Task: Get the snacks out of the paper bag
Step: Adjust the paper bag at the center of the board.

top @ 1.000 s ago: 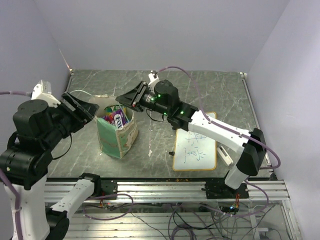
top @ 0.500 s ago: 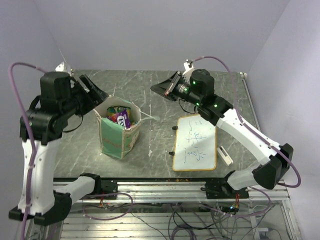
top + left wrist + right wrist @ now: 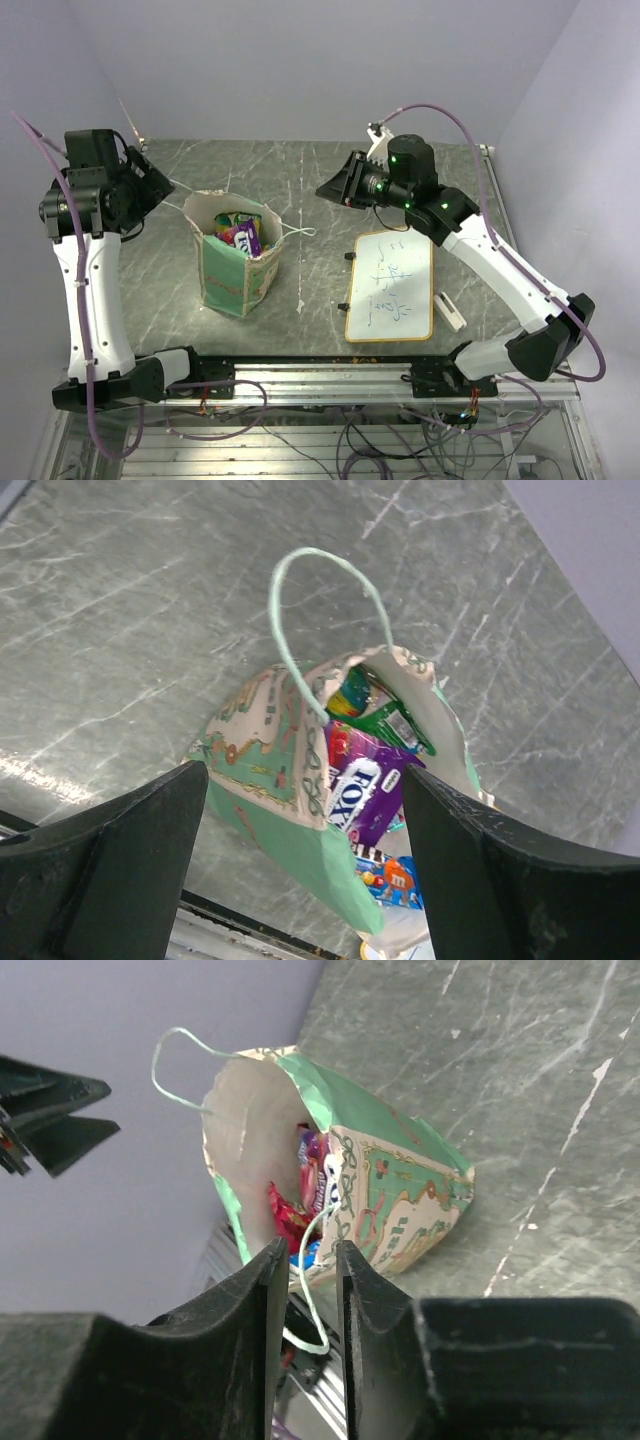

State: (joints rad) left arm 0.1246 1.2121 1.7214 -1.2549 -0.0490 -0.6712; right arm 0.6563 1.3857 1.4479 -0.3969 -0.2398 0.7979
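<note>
The paper bag (image 3: 236, 272) stands upright and open at the table's left-middle, with its string handles loose. The snacks (image 3: 239, 232) lie inside it. The left wrist view shows the bag (image 3: 285, 742) holding a purple packet (image 3: 366, 792), a green packet (image 3: 388, 718) and a blue one (image 3: 396, 876). My left gripper (image 3: 150, 186) is raised left of the bag, wide open and empty (image 3: 303, 775). My right gripper (image 3: 336, 188) hangs right of the bag, empty, its jaws a narrow gap apart (image 3: 308, 1250). In its view the bag (image 3: 392, 1192) shows red and purple packets (image 3: 300, 1200).
A whiteboard (image 3: 391, 286) with writing lies right of the bag, and a small white eraser block (image 3: 449, 312) lies beside its right edge. The purple walls stand close on the left, back and right. The metal rail (image 3: 320, 378) runs along the near edge.
Both grippers were at the bag's mouth a second ago. The left arm has lowered and swung back to the left; the right gripper has drawn off to the right. The bag stays open.
</note>
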